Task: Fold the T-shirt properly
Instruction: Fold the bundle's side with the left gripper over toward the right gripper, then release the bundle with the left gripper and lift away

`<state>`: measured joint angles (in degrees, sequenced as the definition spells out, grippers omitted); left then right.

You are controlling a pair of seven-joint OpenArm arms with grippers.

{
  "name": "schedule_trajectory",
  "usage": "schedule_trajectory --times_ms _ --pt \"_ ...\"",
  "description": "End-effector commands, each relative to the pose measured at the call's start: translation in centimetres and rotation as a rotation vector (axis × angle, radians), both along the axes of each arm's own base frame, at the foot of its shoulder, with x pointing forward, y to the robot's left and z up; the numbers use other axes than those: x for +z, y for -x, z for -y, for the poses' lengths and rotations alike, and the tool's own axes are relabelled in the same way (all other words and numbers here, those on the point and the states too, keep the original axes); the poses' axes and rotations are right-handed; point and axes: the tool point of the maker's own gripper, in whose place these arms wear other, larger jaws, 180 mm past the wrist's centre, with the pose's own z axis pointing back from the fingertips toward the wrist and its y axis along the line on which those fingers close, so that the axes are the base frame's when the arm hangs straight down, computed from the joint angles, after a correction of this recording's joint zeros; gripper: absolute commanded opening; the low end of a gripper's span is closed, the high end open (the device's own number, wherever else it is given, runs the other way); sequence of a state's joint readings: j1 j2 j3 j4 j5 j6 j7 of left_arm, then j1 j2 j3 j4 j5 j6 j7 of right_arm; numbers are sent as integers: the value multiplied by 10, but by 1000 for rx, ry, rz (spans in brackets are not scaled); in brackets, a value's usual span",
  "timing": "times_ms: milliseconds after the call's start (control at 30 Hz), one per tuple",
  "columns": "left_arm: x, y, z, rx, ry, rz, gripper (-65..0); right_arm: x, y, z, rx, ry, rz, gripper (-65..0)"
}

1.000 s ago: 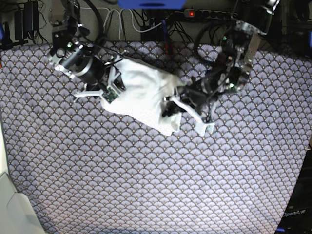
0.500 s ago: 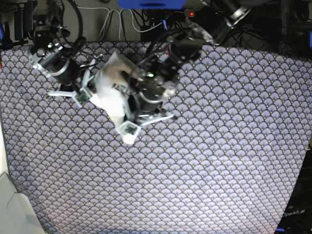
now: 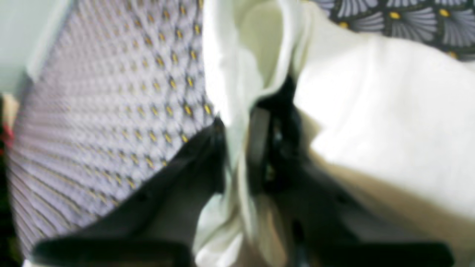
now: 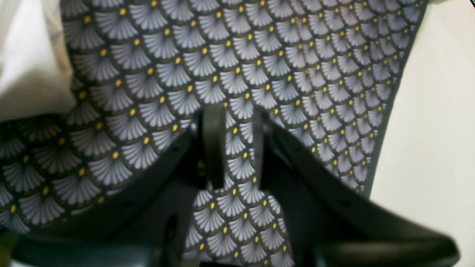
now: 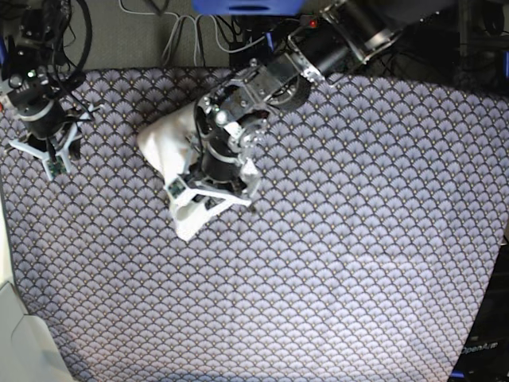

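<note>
The white T-shirt (image 5: 161, 142) lies bunched and folded at the left centre of the patterned tablecloth (image 5: 334, 270), with no print showing. My left gripper (image 5: 191, 208) reaches in from the upper right and sits over the shirt's lower end. In the left wrist view this gripper (image 3: 237, 148) is shut on a fold of the white T-shirt (image 3: 371, 111). My right gripper (image 5: 56, 155) is at the far left, apart from the shirt. In the right wrist view it (image 4: 237, 148) holds nothing, its jaws slightly apart over the cloth, with the T-shirt (image 4: 29, 55) at the top left.
A power strip and cables (image 5: 318, 22) run along the back edge. A pale surface (image 5: 16, 334) borders the tablecloth at the lower left and also shows in the right wrist view (image 4: 438, 111). The left arm (image 5: 318, 48) spans the back centre.
The left gripper has carried the shirt's right side leftwards over the rest, making a narrower bundle. The right gripper has let go of the shirt and drawn back to the far left.
</note>
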<state>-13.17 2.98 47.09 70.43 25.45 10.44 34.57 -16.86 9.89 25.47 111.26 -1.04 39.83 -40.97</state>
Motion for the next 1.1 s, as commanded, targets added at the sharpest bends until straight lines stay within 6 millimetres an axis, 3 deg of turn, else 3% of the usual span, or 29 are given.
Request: schedule_trajectory --times_ms 0,267,433,600,1067 --pt "24 -10 14 -31 17 85 -645 10 -5 -1 16 1 39 -506" --pt "26 -4 27 -142 -64 149 -645 6 -1 -4 21 -4 25 -506" --pt "7 -6 18 -159 -137 138 -645 6 -1 -4 20 -5 24 -506" --pt "-10 6 24 -251 -244 170 -646 5 -1 -4 19 -6 23 -506" --pt "1 3 29 -259 -260 224 -636 6 -1 -4 19 -6 24 -504"
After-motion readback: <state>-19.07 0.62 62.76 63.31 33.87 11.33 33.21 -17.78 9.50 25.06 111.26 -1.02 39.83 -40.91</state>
